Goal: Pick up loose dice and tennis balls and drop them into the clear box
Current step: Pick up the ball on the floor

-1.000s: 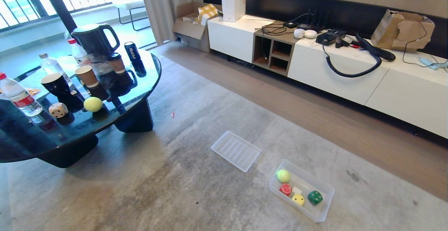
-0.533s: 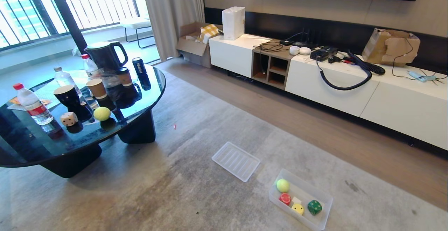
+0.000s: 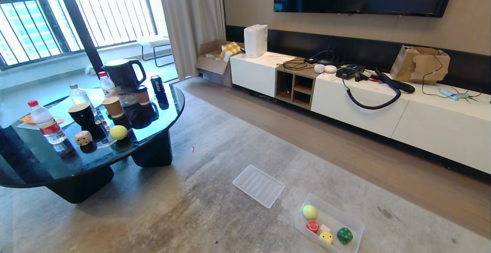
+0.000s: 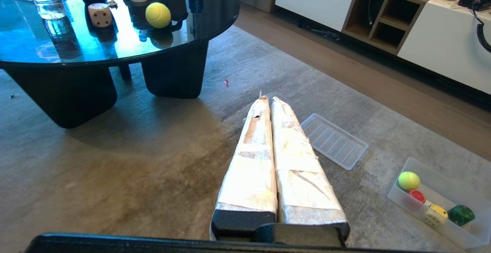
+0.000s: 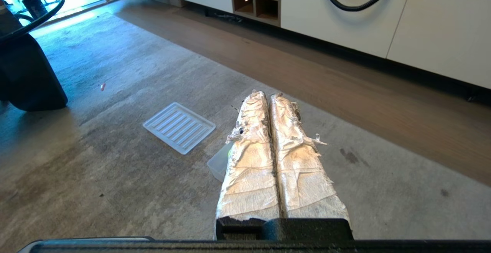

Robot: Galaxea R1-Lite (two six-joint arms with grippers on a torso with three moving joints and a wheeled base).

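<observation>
Wide bare rug (image 3: 215, 222) lies between the round glass table (image 3: 161, 120) and the clear box (image 3: 355, 228), whose long axis runs diagonally, already holding 3 dice and 1 tennis ball. The beige die (image 3: 83, 138) and other tennis ball (image 3: 118, 132) sit near the table's edge. Left gripper (image 4: 268, 101) and right gripper (image 5: 267, 96) are both pinched closed, empty.

beige pip-marked cube die (image 3: 83, 138): beige, dark pips
fuzzy tennis ball on the glossy desk (image 3: 118, 132): yellow-green
round-cornered die in the clear plastic box (image 3: 345, 235): dark green, pale pips
flat ribbed tray (image 3: 259, 186): translucent, ridged stripes

Cups (image 3: 113, 107), bottle (image 3: 45, 122) crowd behind table ball (image 3: 118, 132) (front edge open).
</observation>
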